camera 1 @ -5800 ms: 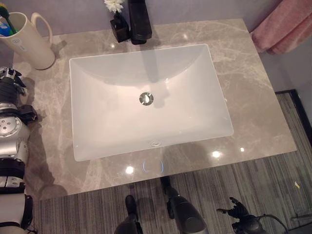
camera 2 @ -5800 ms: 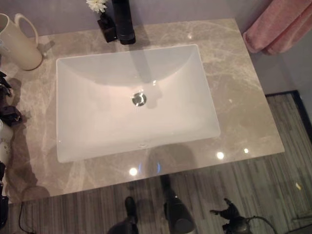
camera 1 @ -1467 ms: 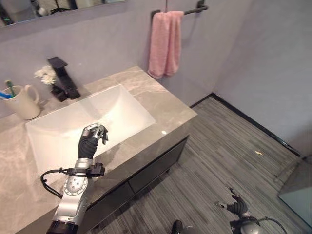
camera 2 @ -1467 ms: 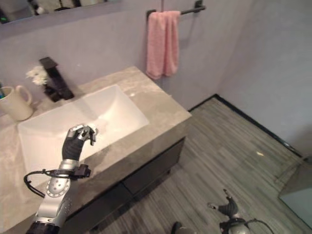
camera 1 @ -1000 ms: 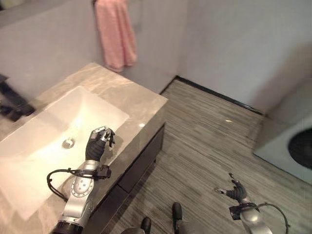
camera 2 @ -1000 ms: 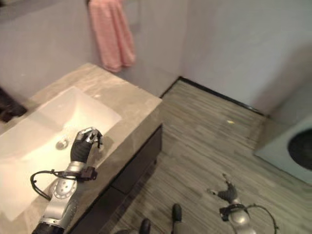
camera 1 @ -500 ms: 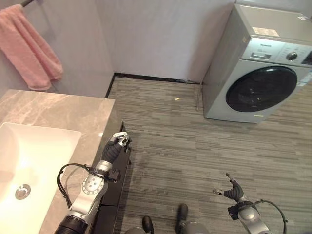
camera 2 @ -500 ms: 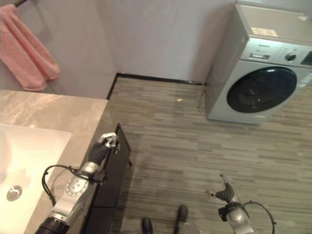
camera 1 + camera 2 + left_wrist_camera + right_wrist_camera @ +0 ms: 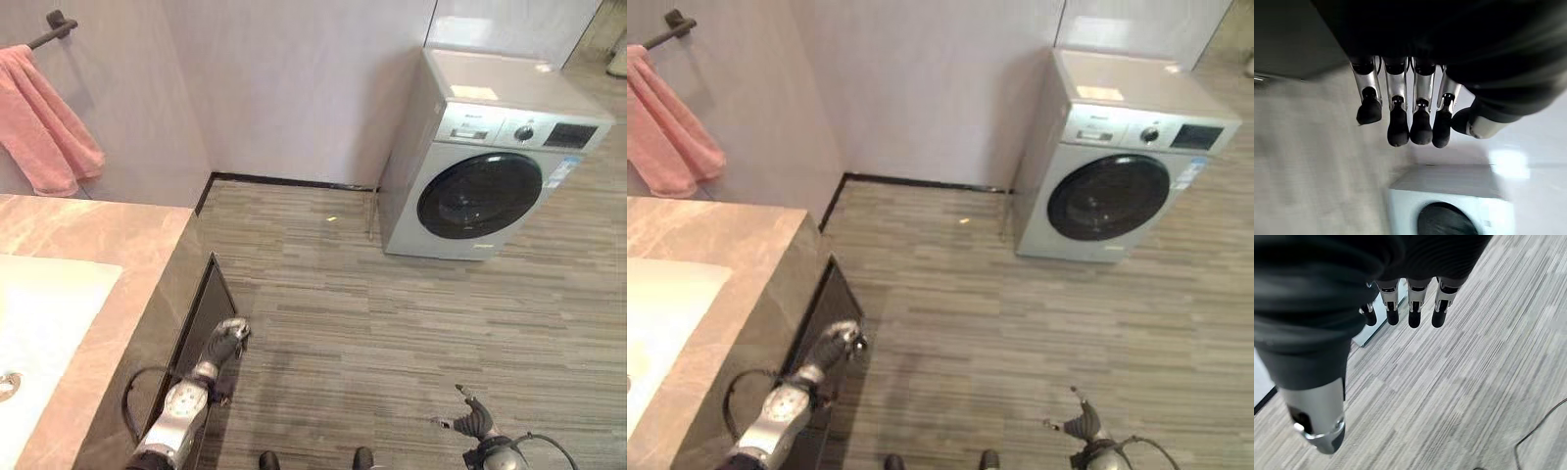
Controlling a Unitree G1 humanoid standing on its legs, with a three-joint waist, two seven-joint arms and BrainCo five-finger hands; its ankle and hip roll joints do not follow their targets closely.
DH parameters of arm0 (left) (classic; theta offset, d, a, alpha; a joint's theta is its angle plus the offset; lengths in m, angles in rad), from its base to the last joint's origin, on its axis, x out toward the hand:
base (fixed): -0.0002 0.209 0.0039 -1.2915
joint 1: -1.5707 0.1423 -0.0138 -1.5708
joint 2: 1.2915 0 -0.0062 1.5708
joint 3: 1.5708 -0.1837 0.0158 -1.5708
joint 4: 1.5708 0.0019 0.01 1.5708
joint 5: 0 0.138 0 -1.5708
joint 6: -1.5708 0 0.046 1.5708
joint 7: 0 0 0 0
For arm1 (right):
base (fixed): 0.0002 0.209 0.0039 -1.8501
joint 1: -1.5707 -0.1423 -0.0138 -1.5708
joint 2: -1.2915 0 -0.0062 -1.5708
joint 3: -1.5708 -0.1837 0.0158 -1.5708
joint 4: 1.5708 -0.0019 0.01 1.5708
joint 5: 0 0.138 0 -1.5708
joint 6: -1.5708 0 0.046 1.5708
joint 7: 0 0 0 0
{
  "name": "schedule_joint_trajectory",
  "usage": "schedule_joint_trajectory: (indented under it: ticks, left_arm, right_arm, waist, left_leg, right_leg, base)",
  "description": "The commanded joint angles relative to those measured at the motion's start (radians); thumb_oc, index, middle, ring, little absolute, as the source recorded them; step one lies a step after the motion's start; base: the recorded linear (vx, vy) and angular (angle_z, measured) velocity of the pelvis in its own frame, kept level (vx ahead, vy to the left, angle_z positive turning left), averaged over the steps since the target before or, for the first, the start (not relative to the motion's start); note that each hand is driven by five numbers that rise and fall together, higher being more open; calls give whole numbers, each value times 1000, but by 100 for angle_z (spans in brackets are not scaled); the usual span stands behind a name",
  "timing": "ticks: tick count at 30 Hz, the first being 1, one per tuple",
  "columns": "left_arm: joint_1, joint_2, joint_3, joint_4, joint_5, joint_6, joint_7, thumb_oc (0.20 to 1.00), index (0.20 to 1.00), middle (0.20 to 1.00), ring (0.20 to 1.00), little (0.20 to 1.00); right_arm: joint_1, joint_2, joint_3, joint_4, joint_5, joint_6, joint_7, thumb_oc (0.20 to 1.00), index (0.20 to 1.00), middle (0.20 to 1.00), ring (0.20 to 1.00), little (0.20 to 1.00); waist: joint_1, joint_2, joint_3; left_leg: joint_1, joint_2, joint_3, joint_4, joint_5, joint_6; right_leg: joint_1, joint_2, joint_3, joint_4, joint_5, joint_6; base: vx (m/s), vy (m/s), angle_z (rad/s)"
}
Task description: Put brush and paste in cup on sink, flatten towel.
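A pink towel (image 9: 44, 117) hangs bunched from a dark bar (image 9: 54, 24) on the wall at the far left. Below it lies the marble counter (image 9: 98, 245) with a corner of the white sink (image 9: 44, 313). My left hand (image 9: 227, 341) hangs low beside the dark front of the vanity (image 9: 196, 313), apart from the towel. Its fingers (image 9: 1400, 122) are relaxed and hold nothing. My right hand (image 9: 472, 419) is low over the floor at the lower right, with its fingers (image 9: 1413, 308) straight and empty.
A silver washing machine (image 9: 490, 166) with a dark round door stands against the back wall on the right. Grey striped flooring (image 9: 372, 323) lies between it and the vanity. A small scrap (image 9: 331, 219) lies on the floor near the wall.
The camera has swung right, so the sink slid to the left edge and the washing machine came fully into view. My left hand dropped from the counter's edge to beside the vanity front.
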Motion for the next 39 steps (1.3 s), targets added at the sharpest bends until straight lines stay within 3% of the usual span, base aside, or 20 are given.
schedule_joint_trajectory:
  ticks: [1, 3, 5, 7, 8, 9, 15, 29, 39]
  left_arm:
    - [-60, -37, 20, 107, 99, 0, 61, 200, 200, 200, 200, 200]
    - [-61, -47, 22, 164, 133, 1, 73, 200, 200, 200, 200, 200]
    - [-48, -61, 50, 236, 141, 1, 94, 200, 200, 200, 200, 200]
    - [-42, -67, 56, 251, 137, 1, 95, 200, 200, 200, 200, 200]
    - [-41, -79, 60, 305, 151, 7, 104, 442, 442, 442, 442, 442]
    - [-54, -99, 58, 380, 189, 23, 107, 1000, 1000, 1000, 1000, 1000]
    - [-46, -127, 73, 494, 238, 31, 109, 1000, 1000, 1000, 1000, 1000]
    - [-43, -121, 80, 492, 258, 32, 141, 1000, 1000, 1000, 1000, 1000]
    - [-25, -115, 87, 426, 189, 17, 157, 1000, 1000, 1000, 1000, 1000]
  right_arm:
    - [-51, -17, 8, 47, 61, -9, -2, 1000, 1000, 1000, 1000, 1000]
    - [-55, -11, 16, 43, 67, -11, 3, 1000, 1000, 1000, 1000, 1000]
    - [-57, -13, 19, 19, 98, -21, 18, 1000, 1000, 1000, 1000, 1000]
    - [-55, -10, 13, 17, 113, -27, 19, 1000, 1000, 1000, 1000, 1000]
    - [-55, 1, 1, 40, 146, -31, 18, 1000, 1000, 1000, 1000, 1000]
    - [-68, 14, 4, 87, 149, -27, 17, 1000, 1000, 1000, 1000, 1000]
    - [-95, 42, 35, 176, 128, -14, 21, 1000, 1000, 1000, 1000, 1000]
    - [-85, 82, 31, 174, 199, -16, 37, 1000, 1000, 1000, 1000, 1000]
    - [-126, 91, 20, 164, 270, -24, 34, 1000, 1000, 1000, 1000, 1000]
  waist:
    - [2, 8, -2]
    - [4, 6, 2]
    - [25, 1, 20]
    - [26, 0, 20]
    - [29, 3, 25]
    - [30, 7, 26]
    - [44, 25, 4]
    - [43, 20, 21]
    - [13, 16, 39]
  left_leg:
    - [-25, -10, -108, 40, -34, -11]
    - [-25, -12, -132, 46, -36, -12]
    - [-41, -40, -244, 83, -53, -12]
    - [-54, -49, -270, 85, -55, -12]
    - [-71, -47, -277, 96, -48, -14]
    - [-80, -44, -266, 79, -34, -20]
    - [-39, -47, -247, 33, -38, -10]
    - [-11, -38, -229, 20, -36, -15]
    - [-6, -35, -194, 42, -60, -10]
  right_leg:
    - [-32, 13, 32, 52, -12, 12]
    - [-33, 18, 40, 57, -17, 7]
    - [-34, 24, 62, 64, -24, -2]
    - [-41, 23, 65, 68, -23, -3]
    - [-40, 19, 56, 68, -23, -7]
    - [-36, 11, 39, 58, -22, -5]
    - [-17, 13, 44, 27, -17, -1]
    - [-3, 26, 61, 22, -29, -10]
    - [-12, 27, 82, 58, -44, -16]
  base:
    - [9, -100, 5]
    - [8, -75, 10]
    - [-8, -77, 3]
    - [-16, -14, -9]
    - [-41, 25, -9]
    - [-14, 37, 14]
    - [33, 22, 7]
    - [3, -1, -5]
    - [17, 8, -1]
